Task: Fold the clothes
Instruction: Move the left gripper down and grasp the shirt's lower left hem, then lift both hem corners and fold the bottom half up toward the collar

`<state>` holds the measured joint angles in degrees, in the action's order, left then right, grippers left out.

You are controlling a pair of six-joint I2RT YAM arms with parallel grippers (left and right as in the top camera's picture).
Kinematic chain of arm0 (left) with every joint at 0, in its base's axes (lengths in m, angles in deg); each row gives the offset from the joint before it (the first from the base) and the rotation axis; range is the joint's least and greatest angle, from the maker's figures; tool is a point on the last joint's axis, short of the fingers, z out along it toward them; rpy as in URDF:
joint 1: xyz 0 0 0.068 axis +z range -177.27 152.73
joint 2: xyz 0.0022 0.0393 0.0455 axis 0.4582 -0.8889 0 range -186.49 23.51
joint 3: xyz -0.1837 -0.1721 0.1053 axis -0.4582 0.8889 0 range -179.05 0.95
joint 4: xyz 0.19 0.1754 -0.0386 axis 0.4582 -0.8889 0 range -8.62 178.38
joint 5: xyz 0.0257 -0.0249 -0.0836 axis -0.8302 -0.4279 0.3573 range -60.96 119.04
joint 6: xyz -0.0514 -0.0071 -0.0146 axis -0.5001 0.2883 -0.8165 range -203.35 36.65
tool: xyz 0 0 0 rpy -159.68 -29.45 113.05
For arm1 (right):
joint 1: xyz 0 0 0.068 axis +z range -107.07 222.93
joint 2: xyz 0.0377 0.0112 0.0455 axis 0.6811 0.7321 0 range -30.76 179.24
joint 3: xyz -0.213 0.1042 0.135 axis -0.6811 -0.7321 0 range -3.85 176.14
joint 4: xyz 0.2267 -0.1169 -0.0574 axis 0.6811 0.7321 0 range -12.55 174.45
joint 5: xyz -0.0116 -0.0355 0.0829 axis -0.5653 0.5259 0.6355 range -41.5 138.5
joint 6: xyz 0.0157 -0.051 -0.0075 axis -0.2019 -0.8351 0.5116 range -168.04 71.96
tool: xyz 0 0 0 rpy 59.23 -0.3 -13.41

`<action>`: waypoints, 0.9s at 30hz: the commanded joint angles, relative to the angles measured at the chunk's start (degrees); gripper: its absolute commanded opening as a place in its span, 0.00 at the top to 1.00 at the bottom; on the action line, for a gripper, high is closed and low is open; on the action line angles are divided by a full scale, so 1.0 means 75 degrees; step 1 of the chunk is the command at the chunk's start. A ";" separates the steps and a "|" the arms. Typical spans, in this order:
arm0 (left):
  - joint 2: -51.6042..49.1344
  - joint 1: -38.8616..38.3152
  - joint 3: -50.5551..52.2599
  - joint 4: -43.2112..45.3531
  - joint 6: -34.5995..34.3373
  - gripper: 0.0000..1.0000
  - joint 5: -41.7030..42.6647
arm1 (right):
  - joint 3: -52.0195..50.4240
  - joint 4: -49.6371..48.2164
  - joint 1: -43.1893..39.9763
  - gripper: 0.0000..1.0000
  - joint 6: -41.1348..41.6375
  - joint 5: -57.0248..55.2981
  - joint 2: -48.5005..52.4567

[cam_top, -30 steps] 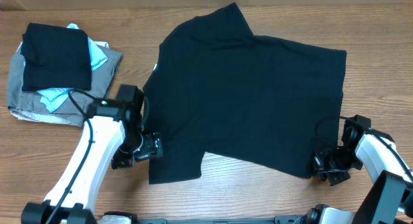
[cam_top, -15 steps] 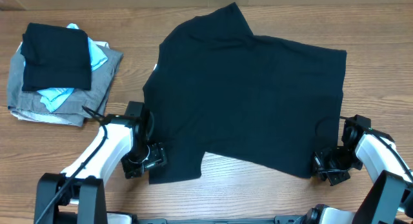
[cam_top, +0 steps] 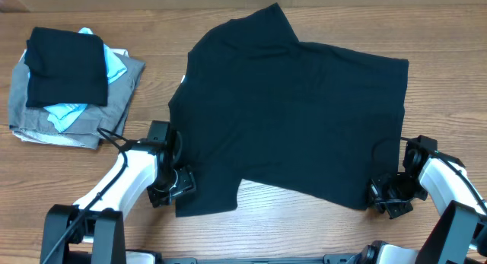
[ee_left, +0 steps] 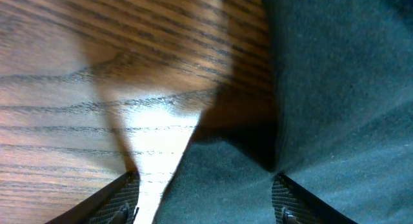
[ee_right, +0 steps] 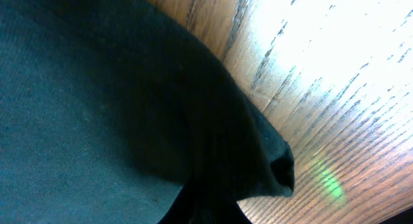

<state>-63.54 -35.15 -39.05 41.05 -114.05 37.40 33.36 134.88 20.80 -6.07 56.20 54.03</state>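
Since the black T-shirt [cam_top: 297, 119] lies spread flat on the table [cam_top: 304, 237] awaiting a fold, the right gripper [cam_top: 384, 197] is clamped on its near hem corner while the left gripper [cam_top: 173, 184], jaws apart, straddles the near sleeve's edge, probably to seize it.

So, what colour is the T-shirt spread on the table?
Plain black T-shirt; overhead view shows it best.

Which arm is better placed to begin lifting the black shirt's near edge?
Right. The right gripper is shut on a near corner of the black T-shirt. The left gripper straddles the other near corner with fingers apart, not yet gripping.
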 commanded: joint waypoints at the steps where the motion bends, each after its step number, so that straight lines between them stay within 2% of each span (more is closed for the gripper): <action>1: -0.0210 -0.0055 0.0510 0.0551 -0.0026 0.32 0.0431 | -0.0254 -0.0047 -0.0017 0.94 0.0000 -0.0268 0.0111; 10: -0.0210 -0.0306 0.0586 0.0761 0.0219 0.41 0.0638 | -0.0254 -0.0052 -0.0017 0.94 0.0000 -0.0268 0.0111; 11: -0.0224 -0.0393 0.0586 0.0825 0.0271 0.45 0.0638 | -0.0254 -0.0052 -0.0017 0.94 0.0000 -0.0268 0.0111; 14: -0.0230 -0.0603 0.0583 0.0968 0.0323 0.69 0.0641 | -0.0254 -0.0052 -0.0017 0.94 0.0000 -0.0268 0.0111; 15: -0.0230 -0.0650 0.0583 0.0991 0.0323 0.71 0.0644 | -0.0254 -0.0052 -0.0017 0.94 0.0000 -0.0268 0.0111; 25: -0.0230 -0.0667 0.0583 0.0933 0.0315 0.46 0.0790 | -0.0254 -0.0050 -0.0017 0.94 0.0000 -0.0268 0.0111; 26: -0.0230 -0.0667 0.0583 0.0906 0.0315 0.55 0.0877 | -0.0254 -0.0050 -0.0017 0.94 -0.0003 -0.0268 0.0111; 27: -0.0230 -0.0667 0.0580 0.0866 0.0315 0.69 0.0962 | -0.0254 -0.0047 -0.0017 0.94 -0.0003 -0.0268 0.0111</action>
<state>-62.27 -39.65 -37.81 48.03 -112.89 42.43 33.36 134.86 20.80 -6.09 56.18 54.03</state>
